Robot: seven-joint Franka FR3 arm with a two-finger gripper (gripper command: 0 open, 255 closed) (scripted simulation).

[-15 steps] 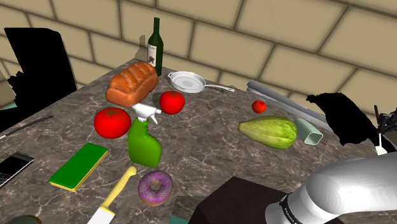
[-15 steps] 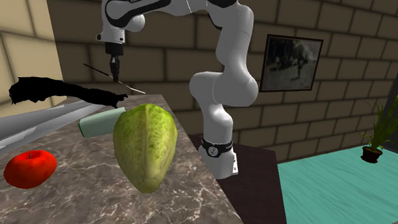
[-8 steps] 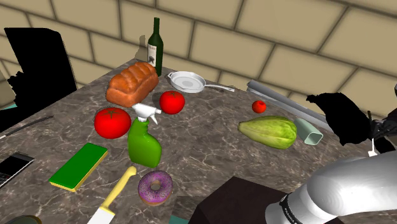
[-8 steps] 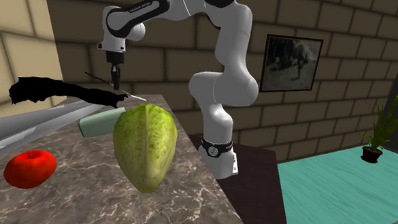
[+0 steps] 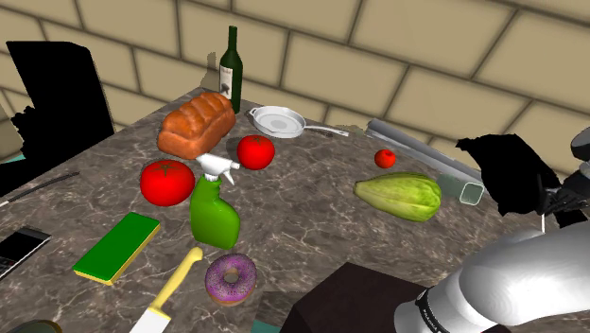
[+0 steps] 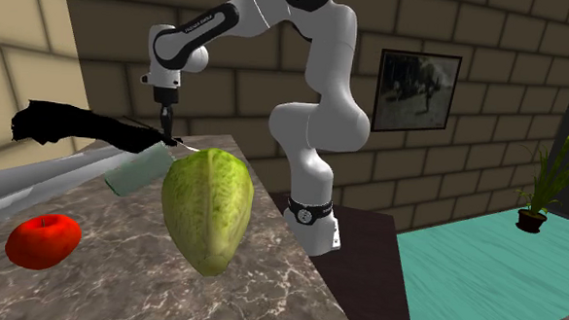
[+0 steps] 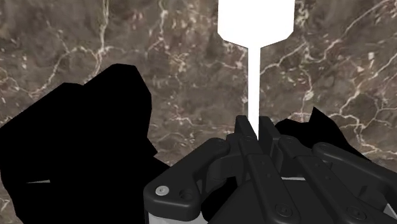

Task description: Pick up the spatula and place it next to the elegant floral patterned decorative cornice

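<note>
My gripper (image 7: 256, 130) is shut on the thin handle of a white spatula (image 7: 256, 22), whose flat blade hangs over the marble table (image 7: 191, 51). In the shoulder view the gripper (image 5: 551, 197) is at the far right, beside a jagged black shape (image 5: 511, 172), with the spatula (image 5: 545, 219) hanging below it. A long grey moulding (image 5: 416, 144) lies along the wall, ending by a pale green piece (image 5: 470, 190). In the second exterior view the gripper (image 6: 165, 131) stands just above the black shape (image 6: 74, 125) and the pale green piece (image 6: 136, 168); the spatula (image 6: 183, 143) is level with the table corner.
A green ribbed squash (image 5: 399, 197) and a small tomato (image 5: 385, 158) lie near the moulding. Farther along the table are a pan (image 5: 279, 121), a bread loaf (image 5: 197, 123), a bottle (image 5: 230, 71), two tomatoes (image 5: 167, 182), a spray bottle (image 5: 213, 213), a donut (image 5: 231, 279) and a sponge (image 5: 118, 246).
The gripper has come down with the spatula toward the table corner. The pale green piece has tipped and shifted, and the black shape has moved slightly.
</note>
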